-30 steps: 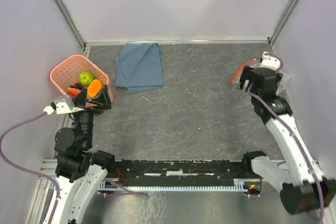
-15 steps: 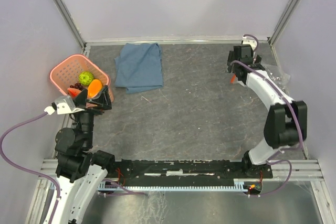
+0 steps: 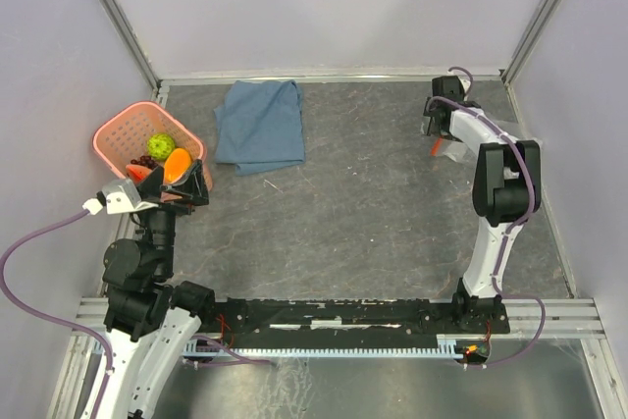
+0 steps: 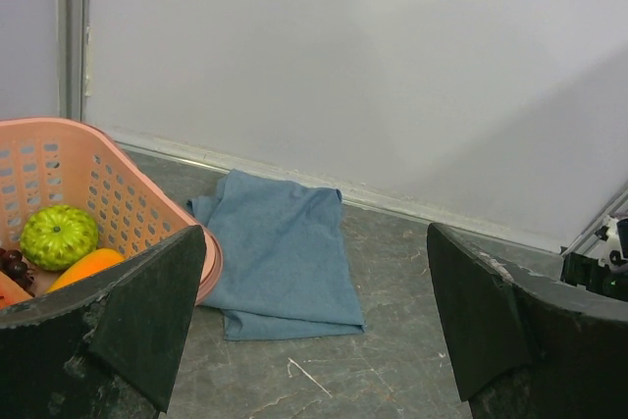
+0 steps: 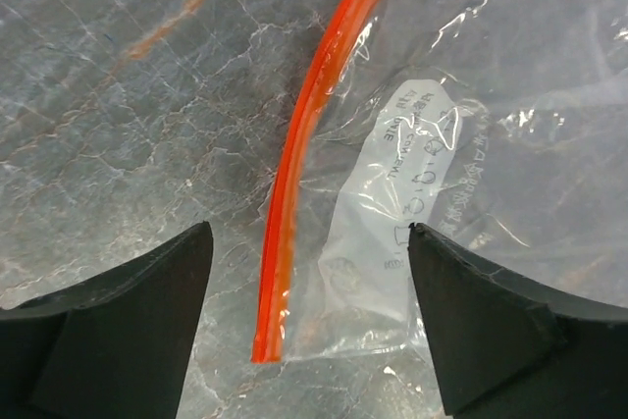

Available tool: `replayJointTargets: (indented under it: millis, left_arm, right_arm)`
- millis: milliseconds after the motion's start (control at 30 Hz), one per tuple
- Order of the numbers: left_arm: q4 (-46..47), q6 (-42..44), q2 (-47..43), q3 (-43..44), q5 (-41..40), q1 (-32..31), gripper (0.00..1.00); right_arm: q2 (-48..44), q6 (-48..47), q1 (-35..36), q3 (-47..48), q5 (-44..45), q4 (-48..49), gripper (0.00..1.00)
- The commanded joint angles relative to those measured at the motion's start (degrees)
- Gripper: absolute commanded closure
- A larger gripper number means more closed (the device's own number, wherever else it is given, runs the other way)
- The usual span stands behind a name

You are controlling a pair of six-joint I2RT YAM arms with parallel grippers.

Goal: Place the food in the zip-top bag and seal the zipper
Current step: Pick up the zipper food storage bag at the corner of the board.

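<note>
toy food [image 3: 161, 145] heaped in a pink basket [image 3: 118, 130]; clear, crinkled zip-top bag [image 5: 461, 174] lies flat, its orange-red zipper [image 5: 297, 154] gently curved.

Pale lilac-grey walls [image 3: 334, 7] close in three sides of a dark grey, marble-veined tabletop [image 3: 373, 213] — evenly lit, with only soft shadows. Slanting aluminium posts [image 3: 117, 15] mark the two far corners, and a light metal strip [image 3: 334, 75] runs along the back wall's foot.
</note>
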Motion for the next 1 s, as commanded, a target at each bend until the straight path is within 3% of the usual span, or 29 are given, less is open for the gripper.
replayJointTargets:
  millis: [0, 567, 967]
  left_arm:
    - [2.1, 0.5, -0.4, 0.2, -0.3, -0.2, 0.00]
    - [2.3, 0.4, 0.2, 0.0, 0.5, -0.2, 0.01]
    - [2.3, 0.1, 0.4, 0.2, 1.2, -0.2, 0.00]
  right_arm:
    - [3.1, 1.5, -1.3, 4.1, -3.7, -2.9, 0.15]
    - [6.9, 0.8, -2.5, 3.9, -5.0, -5.6, 0.47]
    - [-0.1, -0.5, -2.4, -2.9, -7.8, -3.8, 0.95]
